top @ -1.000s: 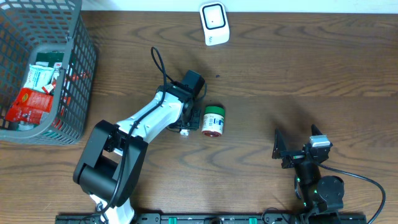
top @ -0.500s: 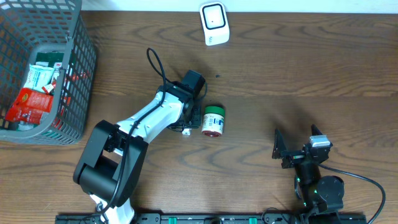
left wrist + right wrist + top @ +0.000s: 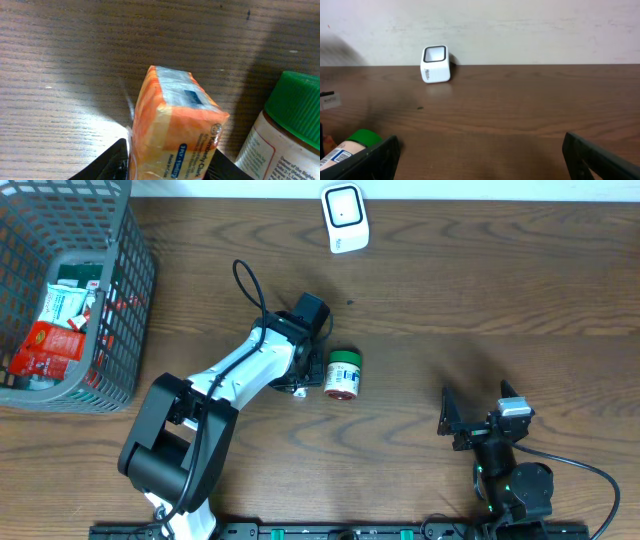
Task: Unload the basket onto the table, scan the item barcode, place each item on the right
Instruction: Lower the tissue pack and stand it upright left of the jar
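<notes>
Visibility first: small orange plastic-wrapped box (image 3: 175, 130) shows clearly only in the left wrist view. Its lower end is cut off by the frame edge, no barcode is visible on the faces shown, and its print is only partly readable. From overhead it's hidden under the left gripper (image 3: 302, 377). Can't tell whether it rests on the brown wooden table (image 3: 500, 290) or is lifted.

Left gripper is clamped on that box, black fingers (image 3: 107, 162) tight on both sides. Location is mid-table, just beside the green-lidded jar (image 3: 343, 373), well apart from the white barcode scanner (image 3: 345, 218) at the far edge. The jar lies on its side and is cut off in both wrist views.

Right gripper (image 3: 481, 145) is spread wide and holds nothing.

Grey mesh basket (image 3: 120, 300) is cropped at the frame corner. The packets inside (image 3: 50, 345) are partly screened by the mesh, so no exact count.

Counts: 1 box, 1 jar, 1 scanner, 1 basket, 2 grippers.
</notes>
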Tool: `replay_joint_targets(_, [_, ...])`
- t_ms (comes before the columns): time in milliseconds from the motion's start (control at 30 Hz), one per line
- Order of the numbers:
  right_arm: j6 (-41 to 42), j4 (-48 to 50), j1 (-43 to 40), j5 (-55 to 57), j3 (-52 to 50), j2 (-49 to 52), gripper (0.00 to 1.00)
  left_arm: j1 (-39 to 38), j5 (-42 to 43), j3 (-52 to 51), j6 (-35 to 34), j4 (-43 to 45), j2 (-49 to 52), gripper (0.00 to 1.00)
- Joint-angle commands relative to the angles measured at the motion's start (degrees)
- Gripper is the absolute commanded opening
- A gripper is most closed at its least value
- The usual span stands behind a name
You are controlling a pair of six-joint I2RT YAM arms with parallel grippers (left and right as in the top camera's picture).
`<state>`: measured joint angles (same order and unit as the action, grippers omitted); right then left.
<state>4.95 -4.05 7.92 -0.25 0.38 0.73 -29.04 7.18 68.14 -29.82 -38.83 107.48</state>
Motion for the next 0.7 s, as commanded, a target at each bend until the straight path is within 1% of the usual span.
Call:
replay_joint_targets(0, [-0.74, -0.24, -0.44, -0.04, -0.07, -0.09, 0.99, -0.17, -0.04, 0.9, -1.66, -0.39, 0.31, 0.4])
replay_joint_targets(33, [-0.74, -0.24, -0.44, -0.04, -0.07, -0.09, 0.99, -0.2, -0.04, 0.9, -1.84, -0.5, 0.31, 0.38])
replay_joint_targets(100, [-0.74, -0.24, -0.44, -0.04, -0.07, -0.09, 0.99, -0.17, -0.07, 0.9, -1.81, -0.74, 0.31, 0.39])
replay_joint_targets(267, [-0.74, -0.24, -0.44, -0.04, -0.07, -0.09, 0.99, -0.15, 0.17, 1.01, -1.81, -0.98, 0.31, 0.52])
replay_joint_targets(333, [-0.74, -0.24, -0.44, -0.04, -0.07, -0.09, 0.99, -0.13, 0.15, 1.53, -1.79, -1.18, 0.28, 0.54])
replay_joint_targets(433, [-0.74, -0.24, -0.44, -0.04, -0.07, -0.09, 0.99, -0.13, 0.11, 2.95, -1.75, -1.38, -0.11, 0.61])
replay_joint_targets(533, [-0.74, -0.24, -0.44, -0.04, -0.07, -0.09, 0.99, -0.13, -1.64, 6.16, -0.68, -2.82, -2.1, 0.63])
replay_joint_targets(567, [-0.74, -0.24, -0.44, -0.04, -0.07, -0.09, 0.99, -0.13, -2.62, 7.28, -0.2, -3.61, -2.71, 0.65])
replay_joint_targets(667, [-0.74, -0.24, -0.44, -0.04, -0.07, -0.09, 0.99, -0.07, -5.38, 12.52, 2.43, -7.69, -4.48, 0.66])
